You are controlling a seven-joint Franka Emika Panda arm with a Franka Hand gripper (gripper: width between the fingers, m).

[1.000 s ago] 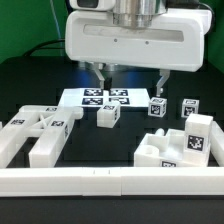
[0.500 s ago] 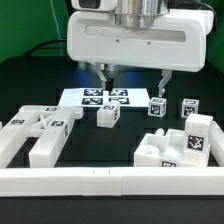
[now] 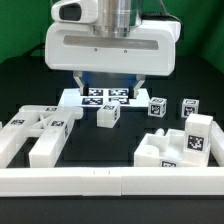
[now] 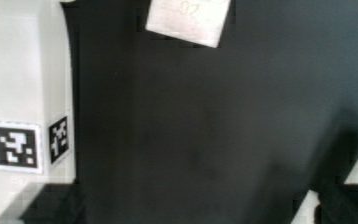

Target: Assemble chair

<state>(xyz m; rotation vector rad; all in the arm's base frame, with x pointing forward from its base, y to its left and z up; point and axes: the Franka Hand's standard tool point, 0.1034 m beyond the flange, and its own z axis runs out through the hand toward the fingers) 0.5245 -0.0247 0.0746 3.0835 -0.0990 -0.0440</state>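
A: Tool (image 3: 112, 84) state?

B: Jaws spread wide, nothing between them. It hangs over bare tabletop in front of the marker board (image 3: 105, 97), clear of every part.

A: Where are the chair pieces?

B: All loose on the tabletop (image 3: 100, 148). Nearest the tool is a tagged cube (image 3: 108, 115), just in front of the board. There are 2 more cubes (image 3: 157, 107) toward the exterior view's right. The seat block (image 3: 178, 148) sits at the front on that side. The slabs and bars (image 3: 35, 132) cluster at the exterior view's left, well apart from it.

A: Wrist view?

B: Mostly bare tabletop. A white piece (image 4: 190, 18) shows at one edge and a tagged white surface (image 4: 25, 145) at another. Cannot tell which parts they are.

A: Step in hand?

B: Judged: the opening reach for a 1st part, with nothing joined yet. The next move calls for picking 1 piece, centring the open jaws over it square to its flat faces, then descending before closing.

A: Versus 1 s ago?

B: The tool has shifted toward the exterior view's left and sits lower in frame. The jaws are equally wide and the parts are unmoved.
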